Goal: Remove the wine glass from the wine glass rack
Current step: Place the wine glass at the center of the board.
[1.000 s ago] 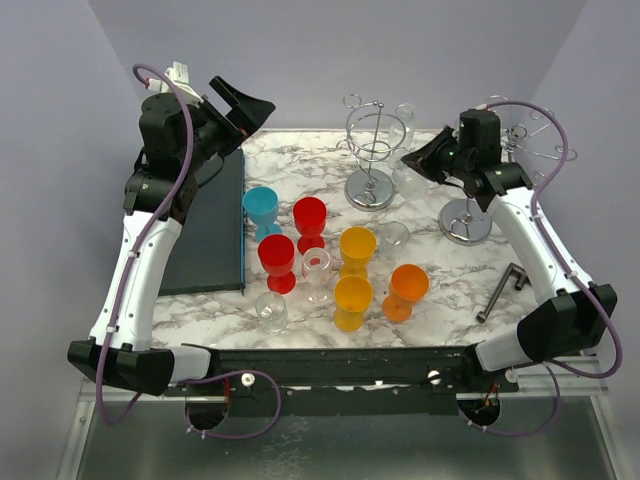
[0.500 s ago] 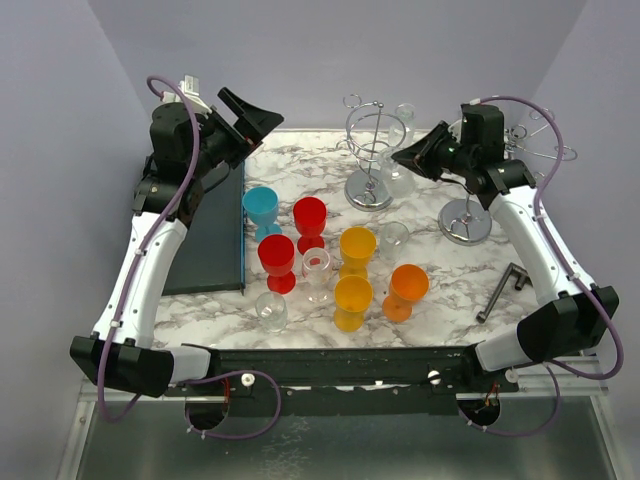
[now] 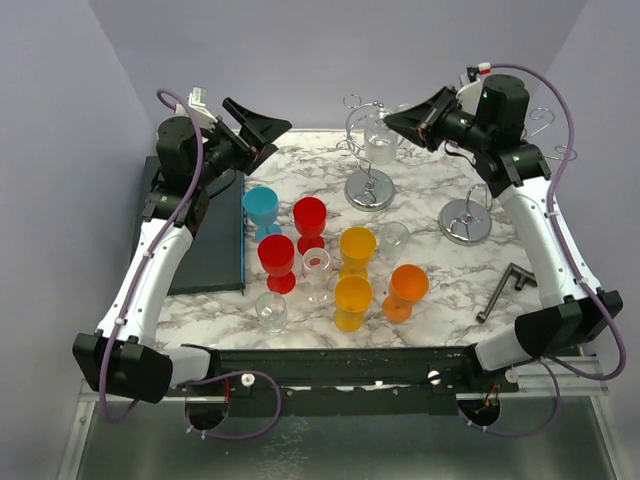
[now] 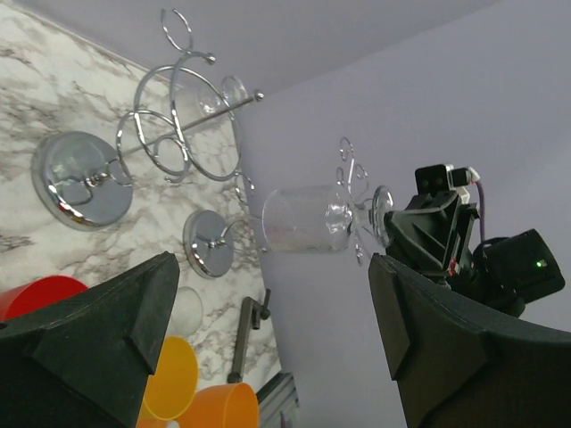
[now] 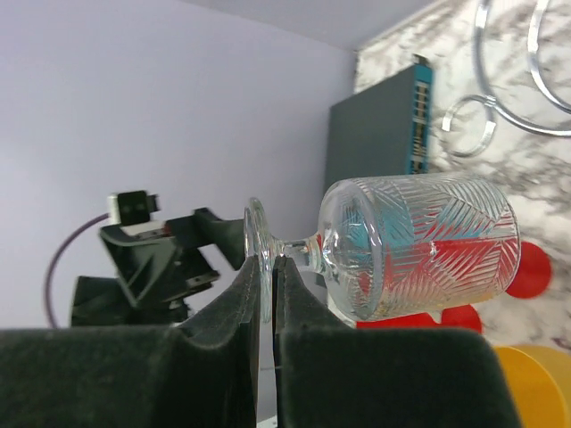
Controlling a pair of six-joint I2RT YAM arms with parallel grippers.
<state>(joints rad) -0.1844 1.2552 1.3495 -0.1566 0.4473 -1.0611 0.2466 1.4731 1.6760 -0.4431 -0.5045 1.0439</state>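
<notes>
Pinches the wine glass (image 5: 419, 245) by the thin disc of its foot, with the right gripper (image 5: 264, 272) closed almost flat on it. Holds it on its side in the air, stem straight out from the fingertips and the patterned bowl farthest from them. Shows it apart from the wire rings in the right wrist view.

Spreads the left gripper (image 3: 258, 118) wide around nothing, aimed across at the right fingertips, with the glass between the two pairs and far closer to the right one.

Counts two chrome racks: the first rack (image 3: 370, 165) just below and ahead of the right fingertips, the second rack (image 3: 466, 220) beneath the right wrist, behind those fingers. Finds one hanging glass (image 4: 210, 89) in the first rack.

Counts nine vessels upright on the marble table (image 3: 440, 300), all below both pairs of fingers and back toward the arm bases:
- one blue cup (image 3: 261, 205)
- two red cups (image 3: 309, 215)
- two yellow cups (image 3: 357, 243)
- one orange cup (image 3: 408, 285)
- three small clear glasses (image 3: 270, 310)

Adds one dark flat box (image 3: 205, 240) below and behind the left fingers, and one metal key (image 3: 503, 288) lying well behind the right ones.
</notes>
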